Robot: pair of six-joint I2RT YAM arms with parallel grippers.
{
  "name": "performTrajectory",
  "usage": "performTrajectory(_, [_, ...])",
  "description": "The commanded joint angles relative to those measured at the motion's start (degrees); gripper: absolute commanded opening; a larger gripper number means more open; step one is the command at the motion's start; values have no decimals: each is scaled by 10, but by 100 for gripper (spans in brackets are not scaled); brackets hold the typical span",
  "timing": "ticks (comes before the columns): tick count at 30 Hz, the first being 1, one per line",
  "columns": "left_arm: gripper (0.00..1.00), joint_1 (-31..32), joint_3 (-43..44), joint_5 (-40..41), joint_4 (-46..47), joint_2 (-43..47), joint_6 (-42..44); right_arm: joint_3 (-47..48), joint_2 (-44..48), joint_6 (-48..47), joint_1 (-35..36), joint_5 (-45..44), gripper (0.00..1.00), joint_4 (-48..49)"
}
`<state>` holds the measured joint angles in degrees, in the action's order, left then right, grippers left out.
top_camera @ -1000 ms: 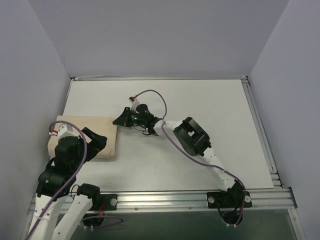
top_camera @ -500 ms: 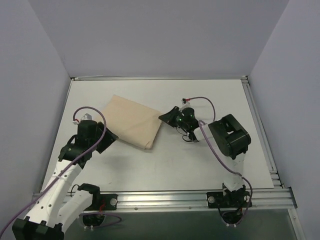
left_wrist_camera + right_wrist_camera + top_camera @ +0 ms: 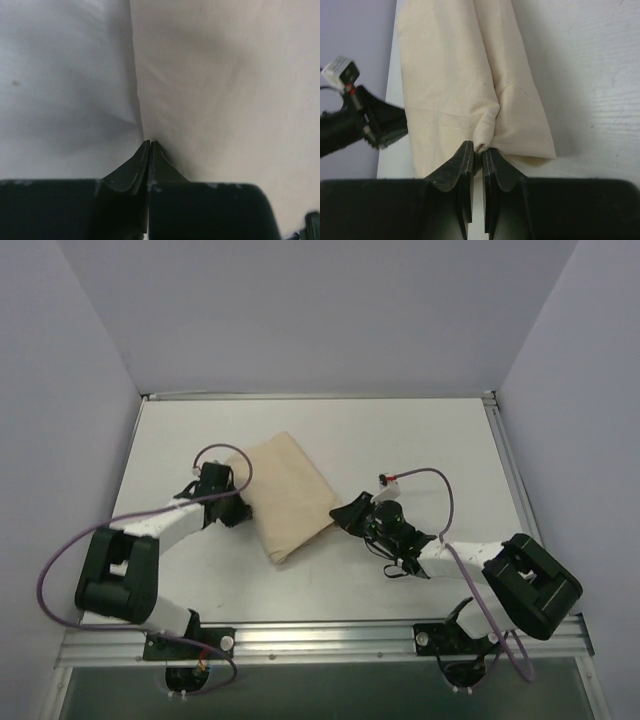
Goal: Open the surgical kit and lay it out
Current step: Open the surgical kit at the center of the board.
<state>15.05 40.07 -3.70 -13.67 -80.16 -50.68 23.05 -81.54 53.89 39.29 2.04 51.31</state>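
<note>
So the folded beige cloth wrap (image 3: 290,495) sits a bit left of centre on the plain white surface (image 3: 420,435), turned at an angle so one corner points at the near edge. It's closed up – none of what's inside shows. The right tool (image 3: 477,150) has come in low from the right and is pinching a small pucker of fabric at the wrap's right-hand edge, with the cloth bunched up between the black fingers (image 3: 462,160). The left tool (image 3: 150,145) is on the opposite side, tips pressed tight together right on the wrap's left edge where it meets the surface. I honestly can't tell whether any fabric is caught in there or it's just touching. From the right wrist camera you can see the left arm's black tool across the wrap with a little white tag on it. Around it all: a loop of purple cable (image 3: 225,452) arcs over the left wrist, another purple cable (image 3: 430,476) over the right, pale grey walls (image 3: 320,320) box in three sides, and a metal rail (image 3: 330,635) runs along the near edge – none of it is touching the wrap.
</note>
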Motion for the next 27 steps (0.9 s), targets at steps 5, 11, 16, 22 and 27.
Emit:
performTrajectory(5, [2,-5,195,-59,55,-250,96,-29,58,-2,33,-51,21,-48])
performTrajectory(11, [2,21,337,-80,11,-364,152,-1,94,-15,42,-43,51,-125])
performTrajectory(16, [2,24,360,-79,1,-362,155,45,174,-42,37,-101,68,-269])
performTrajectory(22, [39,7,221,-43,64,-229,95,133,196,-123,-80,-53,77,-386])
performTrajectory(27, [50,2,121,-30,76,-99,75,191,91,-190,-180,75,77,-372])
